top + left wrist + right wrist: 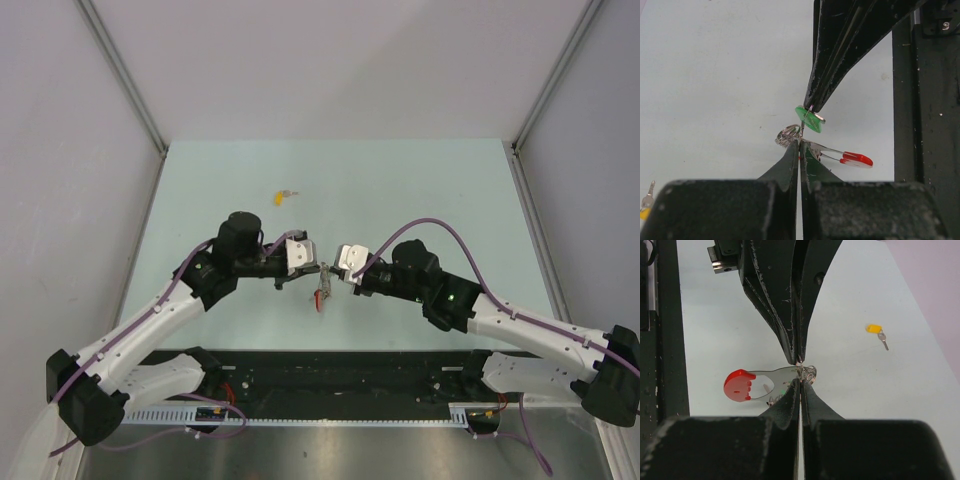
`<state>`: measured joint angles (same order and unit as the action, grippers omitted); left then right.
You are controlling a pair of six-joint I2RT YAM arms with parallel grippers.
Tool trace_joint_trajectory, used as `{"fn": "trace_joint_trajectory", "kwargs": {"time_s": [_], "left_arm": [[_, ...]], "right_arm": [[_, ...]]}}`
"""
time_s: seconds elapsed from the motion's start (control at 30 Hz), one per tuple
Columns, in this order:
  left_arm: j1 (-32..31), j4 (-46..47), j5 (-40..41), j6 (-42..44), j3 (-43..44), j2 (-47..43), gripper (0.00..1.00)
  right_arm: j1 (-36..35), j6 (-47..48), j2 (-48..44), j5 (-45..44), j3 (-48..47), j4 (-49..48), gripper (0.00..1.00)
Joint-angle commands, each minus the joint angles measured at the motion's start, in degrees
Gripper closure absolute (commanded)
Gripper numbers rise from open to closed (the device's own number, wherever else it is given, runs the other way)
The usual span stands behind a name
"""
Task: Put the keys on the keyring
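My two grippers meet tip to tip above the middle of the table. The left gripper (317,267) (800,142) is shut on the keyring (788,135), a small coiled silver ring with a flat metal tag that ends in a red head (857,159) (737,385). In the top view the keyring (320,292) hangs below the tips. The right gripper (335,270) (801,381) is shut on the green key (809,119), whose head sits right against the ring. The yellow key (283,195) (874,329) lies alone on the table, farther back.
The pale green table (420,190) is walled in by grey panels on both sides. A black rail (330,370) with the arm bases runs along the near edge. The yellow key also shows at the bottom left of the left wrist view (645,202).
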<state>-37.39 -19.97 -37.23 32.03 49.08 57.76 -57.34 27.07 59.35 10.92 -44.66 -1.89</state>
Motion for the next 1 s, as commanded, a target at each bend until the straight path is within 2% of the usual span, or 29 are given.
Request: {"fn": "trace_joint_trajectory", "kwargs": {"time_s": [0.0, 0.97], "left_arm": [[-0.5, 0.1, -1.6, 2.2, 0.2, -0.7, 1.00], [-0.8, 0.4, -0.1, 1.8, 0.2, 0.0, 1.00]], "right_arm": [[-0.4, 0.5, 0.1, -0.1, 0.1, -1.2, 1.00], [-0.6, 0.5, -1.2, 0.7, -0.2, -0.4, 1.00]]}}
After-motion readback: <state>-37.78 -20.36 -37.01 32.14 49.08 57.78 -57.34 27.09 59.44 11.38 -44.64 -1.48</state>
